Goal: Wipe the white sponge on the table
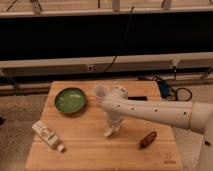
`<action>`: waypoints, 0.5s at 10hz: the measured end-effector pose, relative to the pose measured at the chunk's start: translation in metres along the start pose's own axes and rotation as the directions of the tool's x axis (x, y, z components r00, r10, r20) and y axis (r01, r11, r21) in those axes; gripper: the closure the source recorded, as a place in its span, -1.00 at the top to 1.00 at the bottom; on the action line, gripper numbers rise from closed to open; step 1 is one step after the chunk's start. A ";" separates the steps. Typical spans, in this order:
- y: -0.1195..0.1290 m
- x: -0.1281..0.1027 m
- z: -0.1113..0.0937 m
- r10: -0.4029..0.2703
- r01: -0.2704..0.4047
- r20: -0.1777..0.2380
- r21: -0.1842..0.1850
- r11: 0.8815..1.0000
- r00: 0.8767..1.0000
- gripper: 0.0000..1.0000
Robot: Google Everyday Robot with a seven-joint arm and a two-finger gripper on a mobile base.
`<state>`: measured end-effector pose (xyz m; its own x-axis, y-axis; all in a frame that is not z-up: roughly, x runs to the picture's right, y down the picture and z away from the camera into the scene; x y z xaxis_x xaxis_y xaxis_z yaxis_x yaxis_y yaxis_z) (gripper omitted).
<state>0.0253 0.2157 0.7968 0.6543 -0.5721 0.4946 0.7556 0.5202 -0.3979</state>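
Observation:
The light-brown wooden table (85,150) fills the lower half of the camera view. My white arm reaches in from the right and bends down over the middle of the table. My gripper (112,129) points down at the tabletop, just right of centre. A small off-white block, the white sponge (108,134), shows at the gripper's tip, against the table surface. The arm hides most of it.
A green bowl (70,100) sits at the back left, with a translucent white cup (100,91) beside it. A white labelled tube (47,136) lies at the front left. A small brown object (148,140) lies to the gripper's right. Cables (172,91) lie on the floor beyond the right edge.

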 end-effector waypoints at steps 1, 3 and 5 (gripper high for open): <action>-0.004 -0.007 0.002 -0.020 0.020 0.015 0.000 1.000 1.000 -1.00; -0.004 -0.020 0.006 -0.053 0.053 0.036 -0.001 0.999 0.998 -1.00; 0.006 -0.032 0.003 -0.069 0.069 0.045 0.000 0.998 0.997 -1.00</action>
<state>0.0091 0.2388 0.7807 0.5982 -0.5774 0.5557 0.7993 0.4794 -0.3624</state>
